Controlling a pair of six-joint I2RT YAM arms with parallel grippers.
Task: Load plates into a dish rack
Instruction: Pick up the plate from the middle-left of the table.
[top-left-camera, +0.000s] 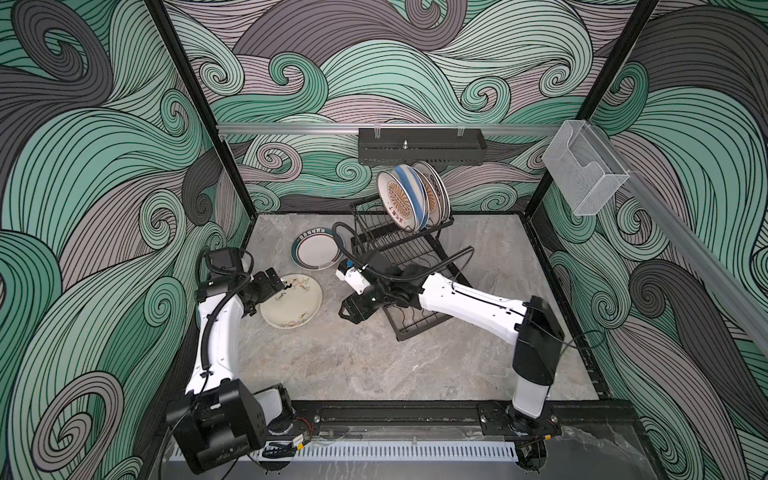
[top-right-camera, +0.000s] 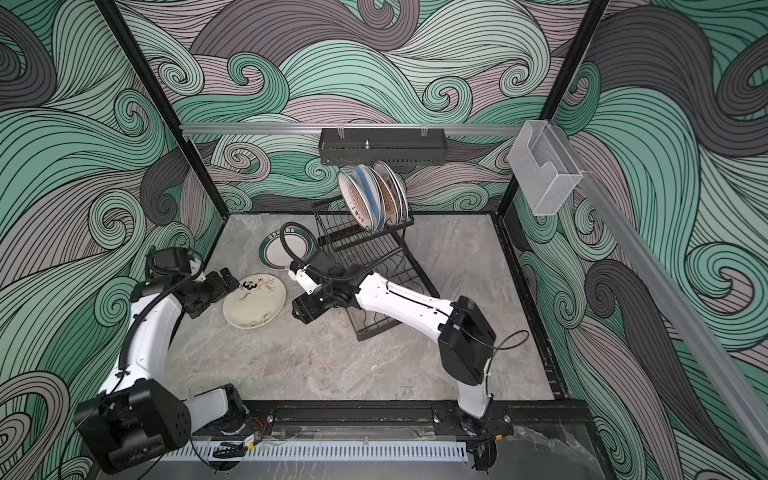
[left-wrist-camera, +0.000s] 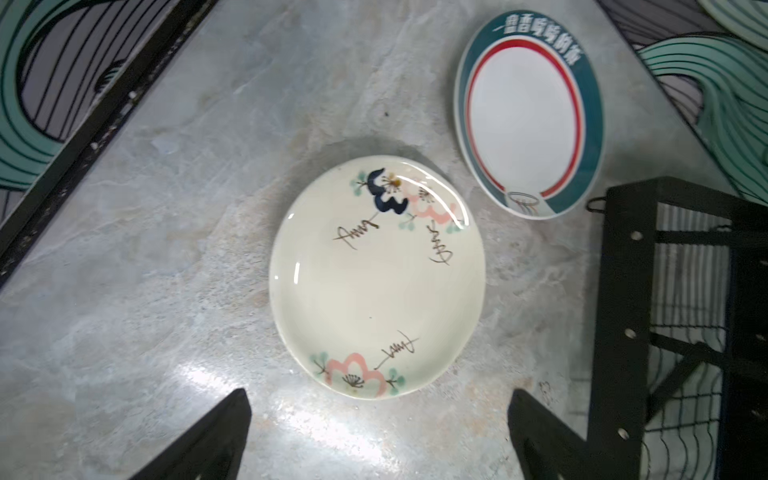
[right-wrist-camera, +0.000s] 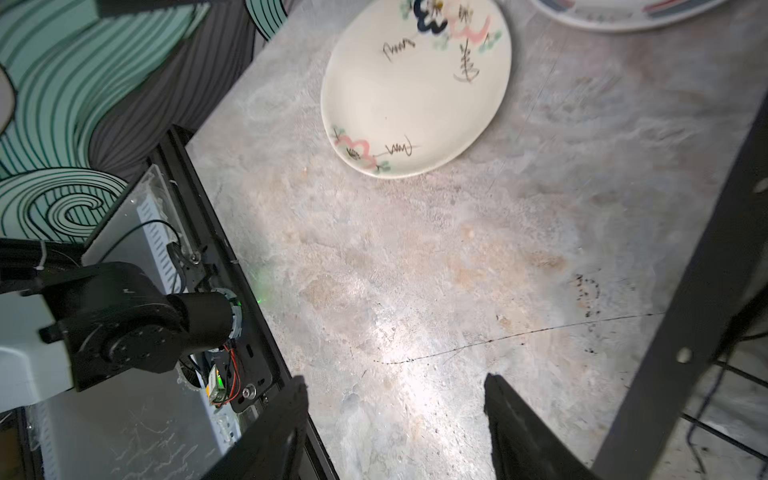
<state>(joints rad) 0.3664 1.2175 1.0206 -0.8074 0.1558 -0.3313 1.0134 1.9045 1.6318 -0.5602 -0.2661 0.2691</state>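
Since the cream floral plate (left-wrist-camera: 376, 278) lies flat on the marble tabletop (left-wrist-camera: 145, 291), glazed, stiff and breakable, its rim looks the only hold. The left gripper (left-wrist-camera: 378, 395) hangs wide apart and empty high above the table at the plate's left side; the right gripper (right-wrist-camera: 395, 377) is parted, holding nothing.

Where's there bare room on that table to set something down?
Bare: the table's near half, in front of the cream plate and rack; also the strip right of the rack. Crowded: around the teal plate.
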